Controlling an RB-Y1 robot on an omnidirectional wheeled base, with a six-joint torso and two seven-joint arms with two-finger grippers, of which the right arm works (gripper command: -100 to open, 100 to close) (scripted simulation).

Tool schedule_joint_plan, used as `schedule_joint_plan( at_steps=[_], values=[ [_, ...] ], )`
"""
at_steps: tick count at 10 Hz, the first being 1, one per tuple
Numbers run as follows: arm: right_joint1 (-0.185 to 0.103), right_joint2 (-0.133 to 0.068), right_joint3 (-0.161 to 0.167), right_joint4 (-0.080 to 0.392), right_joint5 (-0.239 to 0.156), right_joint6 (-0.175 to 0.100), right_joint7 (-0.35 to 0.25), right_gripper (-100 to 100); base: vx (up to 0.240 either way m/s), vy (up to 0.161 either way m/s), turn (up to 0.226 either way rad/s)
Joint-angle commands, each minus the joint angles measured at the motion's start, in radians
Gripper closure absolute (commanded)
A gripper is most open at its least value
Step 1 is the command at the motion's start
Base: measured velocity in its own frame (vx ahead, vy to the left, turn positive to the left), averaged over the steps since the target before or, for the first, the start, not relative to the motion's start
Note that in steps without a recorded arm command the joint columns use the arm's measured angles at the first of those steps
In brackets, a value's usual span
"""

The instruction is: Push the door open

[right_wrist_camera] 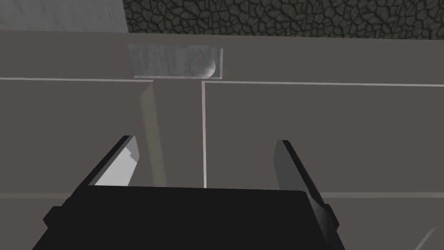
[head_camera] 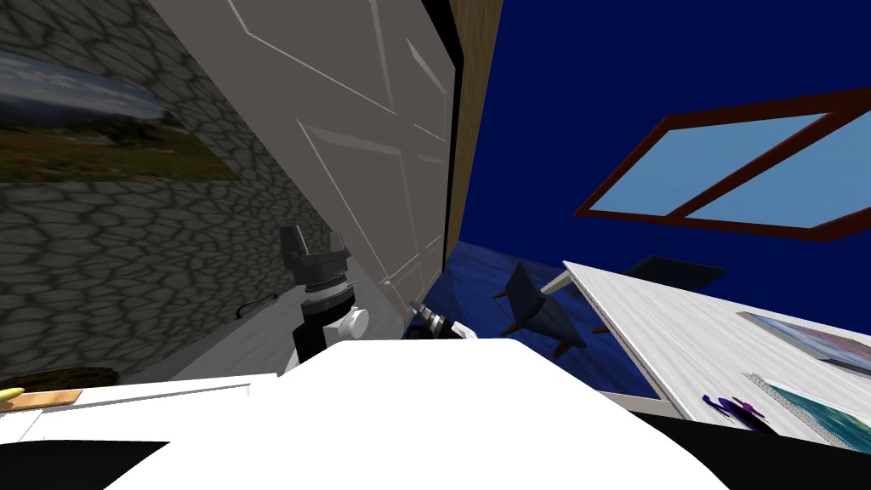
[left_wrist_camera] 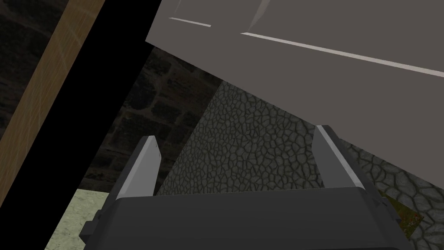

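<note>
A grey panelled door [head_camera: 340,102] stands ajar beside a wooden frame [head_camera: 472,128], with a thin black area along its edge. My right gripper [right_wrist_camera: 206,141] is open, close to the door's face [right_wrist_camera: 303,130], just short of a metal plate with a round knob [right_wrist_camera: 204,66]. In the head view the right arm [head_camera: 434,319] reaches the door low down. My left gripper [head_camera: 315,251] is open beside the door. In its wrist view the left gripper [left_wrist_camera: 236,134] points past the door's edge [left_wrist_camera: 325,65] at a stone wall [left_wrist_camera: 256,143], one fingertip near the door.
A stone wall [head_camera: 128,255] with a picture runs along the left. To the right stand a white table [head_camera: 663,332] with pictures, a dark blue chair [head_camera: 536,306] and a blue wall with a window [head_camera: 723,170]. A counter with a wooden board [head_camera: 42,398] is at the lower left.
</note>
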Motion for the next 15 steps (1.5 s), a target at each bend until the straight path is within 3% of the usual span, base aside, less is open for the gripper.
schedule_joint_plan(
  at_steps=[1, 3, 15],
  values=[
    [-0.012, -0.002, 0.025, 0.03, -0.001, -0.003, -0.005, -100, 0.142, -0.027, 0.001],
    [-0.007, 0.005, 0.013, 0.023, 0.0, -0.001, 0.0, -100, 0.064, 0.039, 0.018],
    [0.002, 0.04, -0.016, 0.07, 0.002, -0.018, 0.025, -100, 0.108, 0.162, 0.027]
  ],
)
